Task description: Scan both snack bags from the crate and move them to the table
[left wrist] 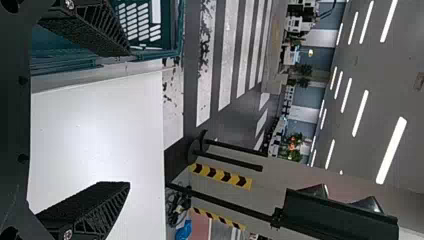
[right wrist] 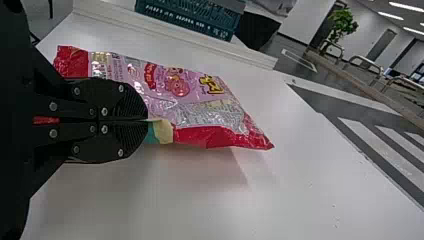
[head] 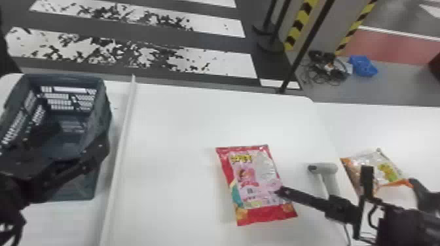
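In the head view my right gripper (head: 282, 192) holds the right edge of a red and pink snack bag (head: 258, 176) over the middle table. The right wrist view has the right gripper (right wrist: 147, 120) shut on the edge of this bag (right wrist: 185, 100), with a shadow below it. An orange and white snack bag (head: 389, 170) lies farther right, partly behind the right arm. Between the bags is a grey hand scanner (head: 330, 169). My left gripper (head: 78, 134) is at the dark crate (head: 62, 76); in the left wrist view, the left gripper (left wrist: 129, 119) stands open, nothing between its fingers.
A raised white strip (head: 121, 144) runs between the crate and the middle table (head: 176, 131). The scanner's cable trails toward the front beside the right arm. Past the table's back edge, a black pole (head: 301, 52) rises from the floor.
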`<state>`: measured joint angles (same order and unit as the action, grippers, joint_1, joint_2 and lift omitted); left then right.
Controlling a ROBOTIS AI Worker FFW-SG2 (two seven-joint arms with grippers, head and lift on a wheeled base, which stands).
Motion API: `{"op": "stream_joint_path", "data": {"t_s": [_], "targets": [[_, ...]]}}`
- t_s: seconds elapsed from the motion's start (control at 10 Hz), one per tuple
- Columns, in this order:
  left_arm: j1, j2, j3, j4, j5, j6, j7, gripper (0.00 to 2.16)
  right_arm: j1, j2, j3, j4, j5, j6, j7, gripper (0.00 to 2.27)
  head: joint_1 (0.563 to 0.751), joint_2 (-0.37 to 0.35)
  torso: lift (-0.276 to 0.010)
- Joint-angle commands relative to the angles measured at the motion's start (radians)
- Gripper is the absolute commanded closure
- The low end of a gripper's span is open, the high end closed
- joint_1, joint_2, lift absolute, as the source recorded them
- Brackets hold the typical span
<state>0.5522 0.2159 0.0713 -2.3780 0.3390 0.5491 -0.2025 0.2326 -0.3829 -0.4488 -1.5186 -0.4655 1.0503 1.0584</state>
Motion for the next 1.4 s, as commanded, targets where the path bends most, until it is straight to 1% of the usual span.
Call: {"op": "stream_joint_path", "data": {"t_s": [0.0,0.1,0.2,0.3,0.4,0.5,0.6,0.7,0.8,0.9,1.0,1.2,1.3], "targets": [[0.0,0.0,0.002,-0.001,0.0,-0.001,0.0,0.07,0.001,-0.004,-0.054,-0.038,-0.07,0.103,-0.002,2.24,0.695,-0.23,-0.087],[0.0,0.002,0.001,0.0,0.0,-0.001,0.0,0.07,-0.009,-0.011,-0.097,-0.049,-0.114,0.149,-0.002,2.24,0.695,-0.23,-0.087],[0.002,0.002,0.001,0.0,0.0,-0.001,0.0,0.07,-0.047,-0.016,-0.165,-0.049,-0.151,0.195,-0.011,2.24,0.695,-0.235,-0.087],[0.005,0.0,0.001,0.0,0.0,-0.001,0.0,0.07,-0.091,-0.033,-0.231,-0.048,-0.185,0.234,-0.043,2.24,0.695,-0.254,-0.087],[0.008,0.002,-0.001,-0.001,-0.005,0.002,0.0,0.07,-0.13,-0.053,-0.284,-0.035,-0.226,0.234,-0.087,2.24,0.695,-0.267,-0.087],[0.009,0.0,-0.001,-0.001,-0.008,0.002,0.0,0.07,-0.203,-0.067,-0.327,0.018,-0.225,0.228,-0.141,2.24,0.695,-0.302,-0.087],[0.012,0.0,-0.001,-0.003,-0.012,0.002,0.0,0.07,-0.271,-0.086,-0.355,0.091,-0.209,0.192,-0.19,2.24,0.695,-0.336,-0.087],[0.014,0.0,-0.001,-0.003,-0.014,0.002,0.0,0.07,-0.306,-0.109,-0.358,0.147,-0.199,0.106,-0.245,2.24,0.695,-0.35,-0.087],[0.014,0.002,-0.001,-0.001,-0.014,0.002,0.0,0.07,-0.361,-0.126,-0.358,0.227,-0.16,0.02,-0.295,2.24,0.695,-0.35,-0.087],[0.012,0.002,-0.001,0.002,-0.014,0.002,0.0,0.07,-0.397,-0.142,-0.355,0.295,-0.117,-0.066,-0.333,2.24,0.695,-0.35,-0.087],[0.011,0.002,-0.001,0.002,-0.014,0.002,0.0,0.07,-0.421,-0.149,-0.355,0.35,-0.091,-0.137,-0.376,2.24,0.695,-0.35,-0.087],[0.002,0.003,-0.001,0.008,-0.011,0.002,0.0,0.07,-0.447,-0.146,-0.347,0.445,-0.031,-0.29,-0.541,2.24,0.695,-0.35,-0.087],[-0.001,0.007,0.001,0.013,-0.009,0.002,0.0,0.07,-0.45,-0.143,-0.341,0.483,-0.025,-0.321,-0.627,2.24,0.695,-0.35,-0.087]]}}
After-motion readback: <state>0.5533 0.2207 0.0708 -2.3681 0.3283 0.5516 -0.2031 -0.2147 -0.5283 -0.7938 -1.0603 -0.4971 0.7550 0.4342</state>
